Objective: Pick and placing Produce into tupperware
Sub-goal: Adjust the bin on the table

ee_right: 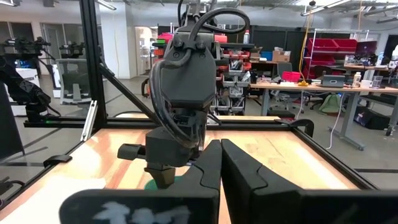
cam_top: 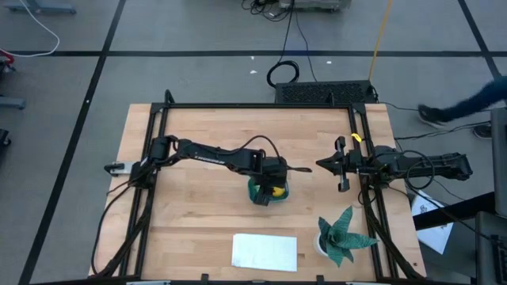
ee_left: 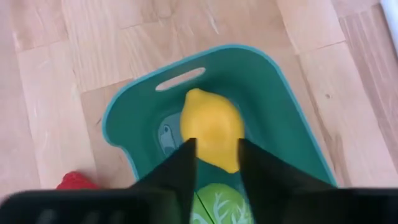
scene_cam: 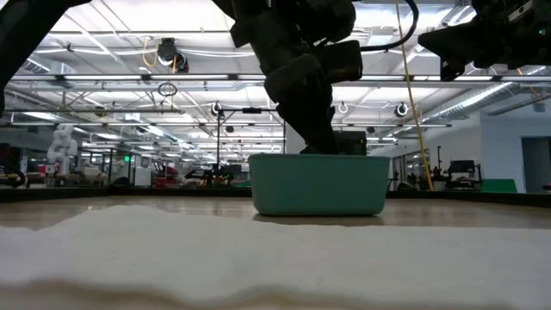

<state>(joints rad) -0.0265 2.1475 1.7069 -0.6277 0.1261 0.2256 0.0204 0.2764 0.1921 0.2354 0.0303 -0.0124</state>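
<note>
Surface: wooden desk (cam_top: 198, 206), teal tupperware (ee_left: 292, 124) near its middle
Left gripper (ee_left: 214, 163): we see it at the yellow lemon (ee_left: 211, 127) inside the tub; light, hard, slippery; hold its waist
Right gripper (ee_right: 221, 163): pressed together, parked near the right edge

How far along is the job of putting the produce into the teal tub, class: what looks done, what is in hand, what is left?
Done: the light-green piece already lies inside the teal tub. In hand: the left gripper is down in the tub with its fingers on either side of the yellow lemon; grip or release cannot be told. Left: the red piece sits on the table outside the tub. The right gripper waits shut, off to the side.
</note>
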